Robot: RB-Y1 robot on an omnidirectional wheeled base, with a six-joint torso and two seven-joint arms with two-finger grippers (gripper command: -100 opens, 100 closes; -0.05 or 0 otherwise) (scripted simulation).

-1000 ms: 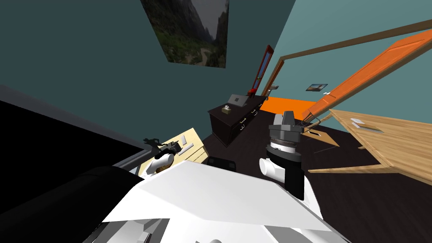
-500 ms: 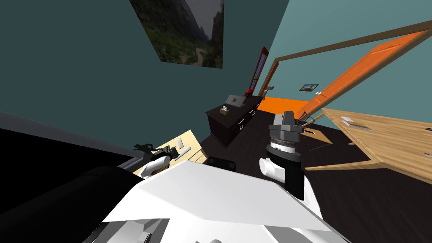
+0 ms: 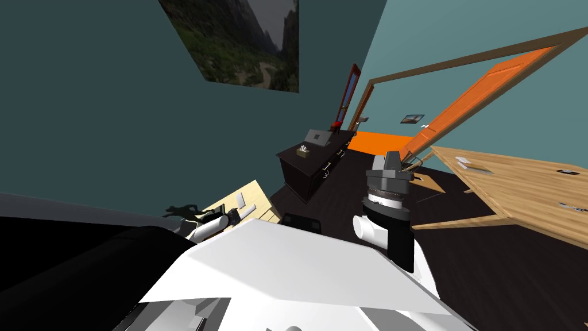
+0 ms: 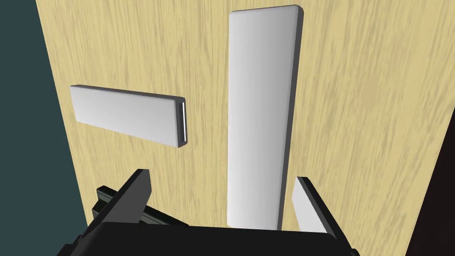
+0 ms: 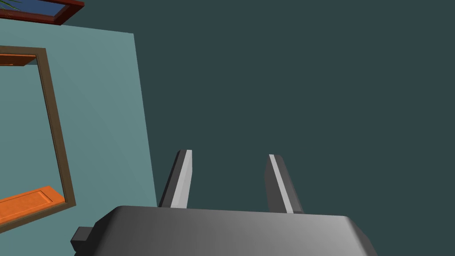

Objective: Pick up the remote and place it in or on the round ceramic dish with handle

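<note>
- Remote [image 4: 260,115] — we take it to be the long pale grey bar with rounded corners — lies flat on the light wood top of the small table [image 3: 259,195], not yet lifted.
- Beside it, apart and lying crosswise to it, is a shorter slab [image 4: 126,115] of the same grey. We judge this one is not our target, though neither piece shows any buttons.
- Our left gripper [image 4: 221,174] hangs over the table top with its jaws spread wide and holding nothing. The near end of the remote runs in between the two fingers, just beside one and well apart from the other.
- In the head view the same gripper sits low over that small table, near the dark teal wall.
- Our right gripper [image 5: 231,178] is held up in front of us, away from the small table, with its jaws apart and empty.
- Done so far, as we judge it: the approach. The hand is lined up along the remote's length and brackets its end.
- Left to do: centre the fingers on the bar, come down, close across its narrow width, lift, carry it to the dish and set it in or on it — so nearly all of the task lies ahead.
- Where the dish stands we cannot tell from here.
</note>
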